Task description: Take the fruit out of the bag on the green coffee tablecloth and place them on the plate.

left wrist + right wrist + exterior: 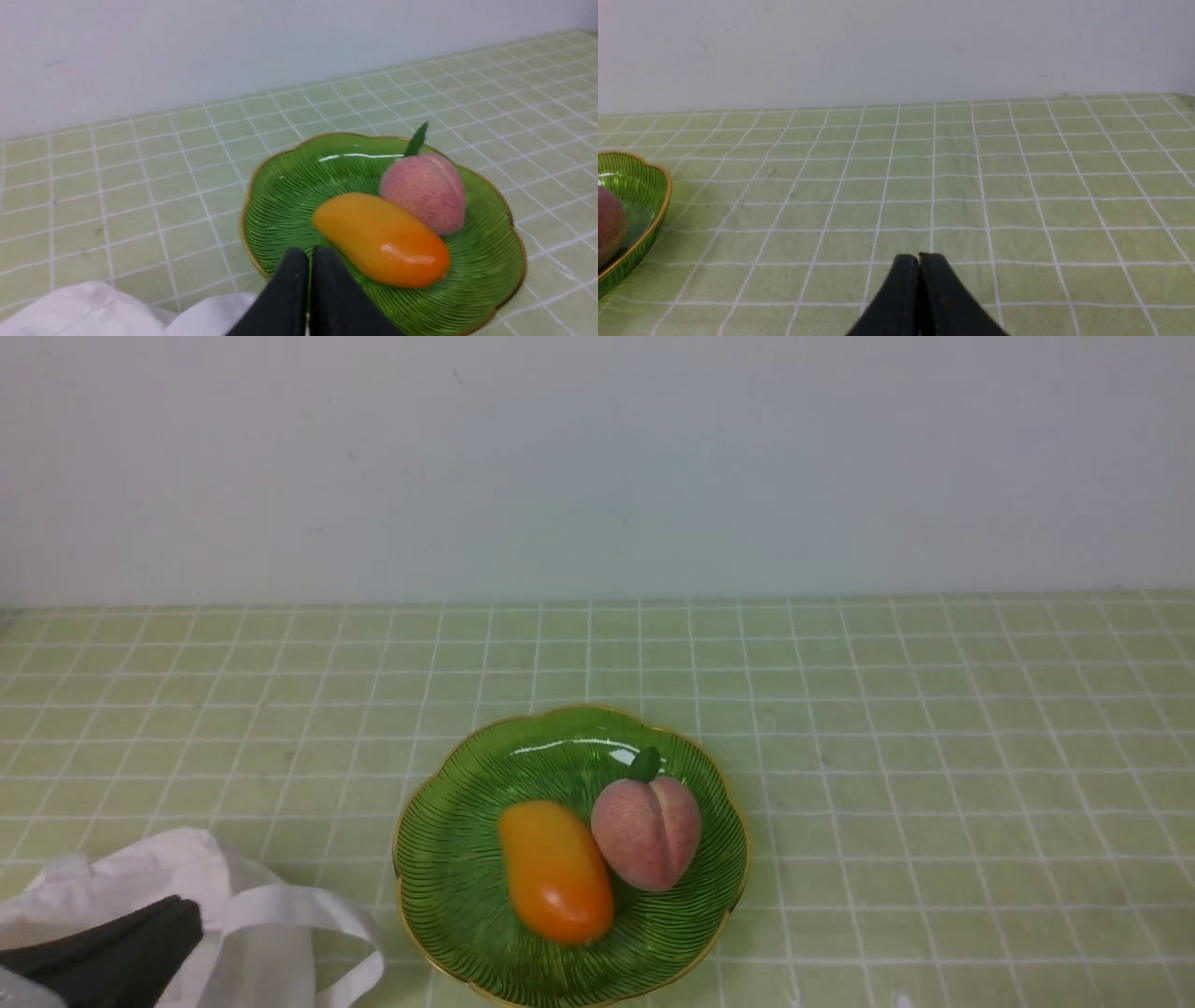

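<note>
Nearest: left gripper, fingers together, nothing between; dark part of that arm over bag, at left. Right gripper likewise closed, tips meeting, over cloth. Bag slumped, strap looping toward plate. On plate: mango, long axis slanting, far end leftward, near end rightward (redder there, glossy). Peach also on plate, right of mango and slightly farther; crease runs roughly near-far, leaf at far end, pointing away (peach roundish, no strong long axis). Farthest: pale wall.
</note>
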`<state>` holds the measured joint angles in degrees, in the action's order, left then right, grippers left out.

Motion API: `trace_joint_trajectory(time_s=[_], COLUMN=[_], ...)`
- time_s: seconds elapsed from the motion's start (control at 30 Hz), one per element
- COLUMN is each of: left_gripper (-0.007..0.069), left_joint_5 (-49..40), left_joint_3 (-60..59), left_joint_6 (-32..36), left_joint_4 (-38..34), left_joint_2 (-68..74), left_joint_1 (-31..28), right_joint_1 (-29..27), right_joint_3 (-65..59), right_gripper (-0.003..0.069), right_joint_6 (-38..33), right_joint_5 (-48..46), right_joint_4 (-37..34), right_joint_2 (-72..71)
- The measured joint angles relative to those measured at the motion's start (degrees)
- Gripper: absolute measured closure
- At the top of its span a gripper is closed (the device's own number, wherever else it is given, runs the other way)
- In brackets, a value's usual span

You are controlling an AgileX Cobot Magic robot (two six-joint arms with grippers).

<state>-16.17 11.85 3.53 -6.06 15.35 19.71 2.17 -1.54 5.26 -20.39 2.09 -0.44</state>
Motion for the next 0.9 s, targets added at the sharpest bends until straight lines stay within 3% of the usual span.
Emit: trace_joint_trajectory(time_s=[0.2, 0.37, 0.9], left_gripper=[0.0632, 0.0632, 0.0632], left_joint_5=[-0.10, -0.16, -5.47], left_joint_3=[-8.03, -12.75, -13.49], left_joint_6=[-1.49, -1.81, -1.94], left_joint_4=[3.09, 3.58, 5.26], left_joint_2=[-10.79, -15.44, -15.96], left_joint_1=[-10.41, -15.80, -17.71], right_joint_1=[0.00, 0.00, 0.00], right_joint_3=[0.00, 0.00, 0.00], right_gripper=[0.0673, 0.0673, 0.0673], right_joint_6=[0.00, 0.00, 0.00], right_joint_5=[0.00, 0.00, 0.00], right_joint_4=[0.00, 0.00, 0.00], right_joint_2=[0.00, 0.00, 0.00])
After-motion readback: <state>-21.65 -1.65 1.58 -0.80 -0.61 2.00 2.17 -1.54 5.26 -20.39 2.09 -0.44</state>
